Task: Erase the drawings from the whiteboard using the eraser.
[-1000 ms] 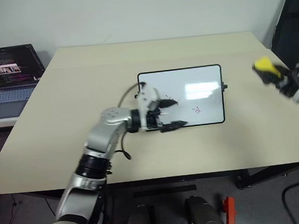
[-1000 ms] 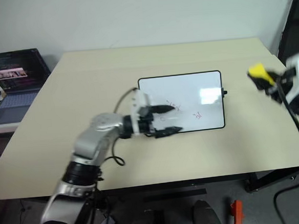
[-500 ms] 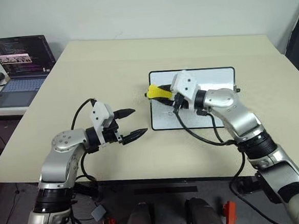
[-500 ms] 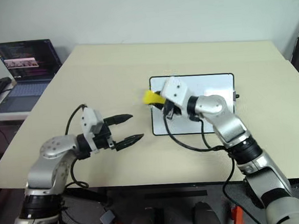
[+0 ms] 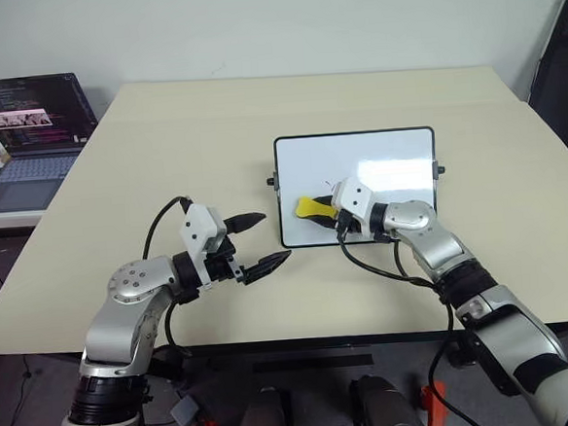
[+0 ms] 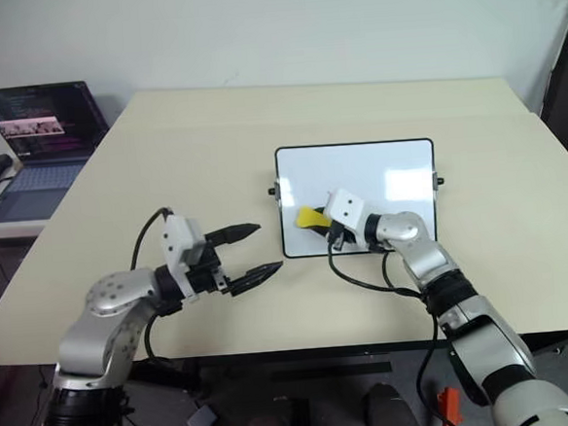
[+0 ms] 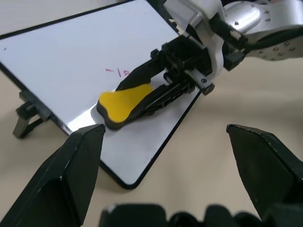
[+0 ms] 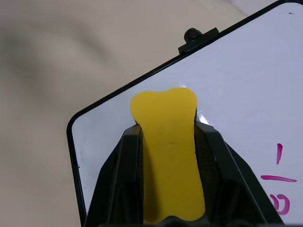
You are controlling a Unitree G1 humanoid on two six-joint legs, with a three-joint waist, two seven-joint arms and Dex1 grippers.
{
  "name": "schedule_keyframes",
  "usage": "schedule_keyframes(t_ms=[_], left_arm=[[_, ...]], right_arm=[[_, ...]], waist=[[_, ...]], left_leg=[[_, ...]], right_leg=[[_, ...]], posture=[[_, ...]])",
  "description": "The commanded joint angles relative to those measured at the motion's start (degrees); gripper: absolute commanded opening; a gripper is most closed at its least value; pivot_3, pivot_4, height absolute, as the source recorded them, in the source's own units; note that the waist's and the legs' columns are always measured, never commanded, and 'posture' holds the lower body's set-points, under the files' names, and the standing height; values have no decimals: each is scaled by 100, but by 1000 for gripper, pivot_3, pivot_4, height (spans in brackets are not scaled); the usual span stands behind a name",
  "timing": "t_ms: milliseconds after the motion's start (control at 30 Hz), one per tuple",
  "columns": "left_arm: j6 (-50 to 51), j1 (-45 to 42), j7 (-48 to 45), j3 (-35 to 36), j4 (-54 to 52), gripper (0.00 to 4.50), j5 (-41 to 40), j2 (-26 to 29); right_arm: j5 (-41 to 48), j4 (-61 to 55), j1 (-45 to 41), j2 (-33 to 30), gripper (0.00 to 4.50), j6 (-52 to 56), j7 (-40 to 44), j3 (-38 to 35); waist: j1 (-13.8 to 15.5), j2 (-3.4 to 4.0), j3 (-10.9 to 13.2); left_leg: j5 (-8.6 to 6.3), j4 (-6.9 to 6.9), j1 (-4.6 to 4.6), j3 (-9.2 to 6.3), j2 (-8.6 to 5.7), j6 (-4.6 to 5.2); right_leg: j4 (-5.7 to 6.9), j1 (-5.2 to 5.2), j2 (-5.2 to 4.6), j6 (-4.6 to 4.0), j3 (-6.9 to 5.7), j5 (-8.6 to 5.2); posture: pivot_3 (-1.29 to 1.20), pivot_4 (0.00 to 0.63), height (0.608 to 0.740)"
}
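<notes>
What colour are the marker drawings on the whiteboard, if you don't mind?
Pink-magenta drawings, clearest in the right wrist view.

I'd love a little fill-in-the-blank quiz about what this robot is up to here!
1. The right pincer grips a small ____ eraser.
2. The eraser hovers over the ____.
3. The left pincer holds ____.
4. A ____ sits open beside the table.

Missing words: yellow; whiteboard; nothing; laptop
</notes>
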Motion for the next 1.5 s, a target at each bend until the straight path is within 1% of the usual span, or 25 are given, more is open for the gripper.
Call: schedule_keyframes(t_ms=[33,267,333,367,567,767,867,933,1000,1133,1233,1400,1467,1500], left_arm=[[-63,-106,-44,18,-44,4500,-103,26],[-60,-274,-37,-3,62,4500,-111,-17],[-73,-306,-53,-17,100,4500,-98,-15],[-78,-319,-64,-21,118,4500,-94,-10],[-68,-379,-120,-28,187,4500,-97,26],[-77,-401,-198,-72,358,4500,-21,117],[-68,-410,-217,-71,386,4500,-24,122],[-61,-425,-222,-75,399,4500,-24,119],[-57,-437,-217,-87,408,4500,-20,110],[-62,-529,-203,-117,454,4500,-7,106],[-105,-611,-197,-127,549,4500,16,101],[-140,-708,-213,-143,653,4500,21,74],[-163,-764,-211,-147,732,4500,43,60],[-220,-827,-192,-145,801,4500,90,56]], right_arm=[[-153,484,-135,81,1122,-347,-285,-249],[-613,1338,-92,127,1122,-1238,-790,-255],[-719,1512,-87,112,1122,-1389,-883,-254],[-782,1567,-56,97,1122,-1438,-889,-222],[-982,1370,328,-16,1121,-1522,-284,71],[-846,1011,517,-48,1120,-1336,115,-14],[-803,1020,353,-12,1120,-1312,-93,-217],[-897,1212,57,-5,1120,-1312,-556,-364],[-979,1372,-112,-23,1120,-1338,-820,-392],[-1054,1544,-201,-28,1120,-1434,-897,-331],[-928,1168,139,-45,1119,-1404,-425,-198],[-754,81,773,-283,1118,-991,449,-37],[-578,-650,970,-458,1118,-654,754,-85],[-340,-1132,979,-537,1118,-325,811,-269]], waist=[[-31,0,0],[-51,0,0],[-50,-1,-1],[-49,-3,-2],[-42,-8,-6],[-71,-8,-7],[-71,-8,-7],[-73,-7,-6],[-73,-7,-6],[-54,-10,-8],[-52,-10,-8],[-64,-9,-8],[-61,-8,-6],[-58,-7,-5]], left_leg=[[0,0,9,1,0,0],[11,0,39,3,-2,5],[12,-2,81,-1,-2,5],[11,-2,98,-5,-2,5],[13,-2,105,-8,-4,7],[13,-4,110,-7,-2,7],[13,-4,110,-7,-1,7],[13,-4,111,-7,-1,7],[14,-4,111,-6,-1,8],[18,-4,110,-10,-1,12],[18,-6,108,-8,-1,12],[15,-16,96,-8,-1,9],[15,-16,88,-10,-1,9],[15,-16,86,-11,-1,9]], right_leg=[[1,7,0,0,1,0],[11,33,1,-2,5,2],[-1,86,1,-17,3,-16],[-8,105,0,-10,1,-32],[-7,114,-1,-10,3,-32],[-4,114,0,-11,4,-33],[-4,114,0,-11,4,-33],[-4,114,0,-12,5,-33],[-3,111,0,-15,6,-30],[-5,111,0,-19,4,-25],[-9,111,-1,-19,5,-26],[-15,101,-1,-19,4,-34],[-14,94,-1,-19,2,-34],[-14,93,-1,-18,0,-34]], posture=[[0,150,740],[0,150,740],[0,150,740],[0,150,740],[0,150,740],[0,150,740],[0,150,740],[0,150,740],[0,150,740],[0,150,740],[0,150,740],[0,150,740],[0,150,740],[0,150,740]])
